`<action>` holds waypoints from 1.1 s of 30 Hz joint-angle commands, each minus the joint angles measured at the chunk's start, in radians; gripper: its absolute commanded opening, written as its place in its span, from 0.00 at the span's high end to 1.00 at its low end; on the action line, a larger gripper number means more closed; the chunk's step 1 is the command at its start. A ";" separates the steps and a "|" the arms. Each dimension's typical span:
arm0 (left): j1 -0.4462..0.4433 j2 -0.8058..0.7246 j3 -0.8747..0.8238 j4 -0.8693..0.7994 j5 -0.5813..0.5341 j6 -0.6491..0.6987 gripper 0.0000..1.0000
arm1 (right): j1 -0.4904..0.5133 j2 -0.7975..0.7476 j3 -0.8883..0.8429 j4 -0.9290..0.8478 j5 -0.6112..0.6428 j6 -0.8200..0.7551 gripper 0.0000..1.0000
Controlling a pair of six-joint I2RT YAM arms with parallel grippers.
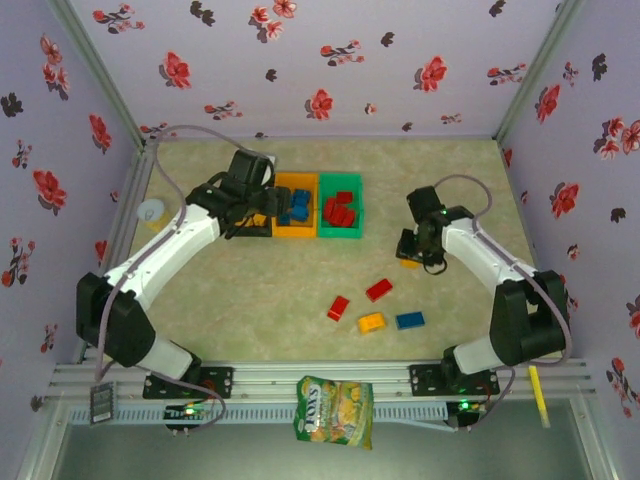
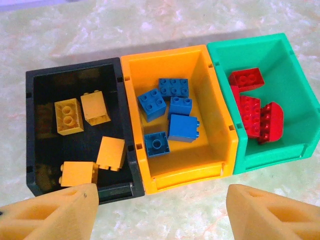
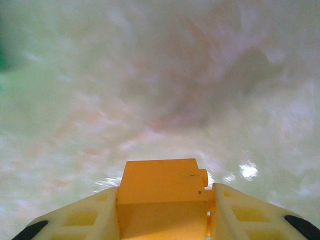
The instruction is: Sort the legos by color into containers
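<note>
Presently: left gripper, jaws spread, empty, above bins; black bin, four yellow-orange legos; orange bin, five blue legos; green bin, red legos; table, four loose legos; right gripper, jaws pinching a yellow-orange brick.

Pale, marbled green-beige table. Toward the far middle, standing directly on it and joined in a row from left to right: black container, orange container, green container. Nearer, right of centre, four loose bricks, close but apart: red lego, second red lego just beyond, yellow-orange lego, blue lego. White tape roll by the left edge.
</note>
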 commanded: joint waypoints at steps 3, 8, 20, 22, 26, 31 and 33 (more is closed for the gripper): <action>0.008 -0.051 -0.003 -0.045 -0.041 -0.023 0.31 | 0.071 0.057 0.214 0.035 -0.016 -0.033 0.68; 0.013 -0.089 0.005 -0.088 -0.059 -0.044 0.31 | 0.151 0.184 0.407 0.087 -0.032 -0.039 0.69; 0.057 -0.189 -0.054 -0.211 -0.099 -0.139 0.32 | 0.315 0.503 0.788 0.306 -0.117 -0.058 0.71; 0.060 -0.204 -0.068 -0.224 -0.106 -0.153 0.32 | 0.334 0.559 0.844 0.344 -0.141 -0.060 0.71; 0.062 -0.237 -0.087 -0.239 -0.113 -0.168 0.32 | 0.369 0.672 0.970 0.389 -0.178 -0.073 0.71; 0.065 -0.265 -0.093 -0.263 -0.126 -0.170 0.32 | 0.397 0.811 1.136 0.394 -0.208 -0.064 0.70; 0.064 -0.273 -0.093 -0.273 -0.132 -0.169 0.32 | 0.406 0.866 1.196 0.395 -0.214 -0.052 0.69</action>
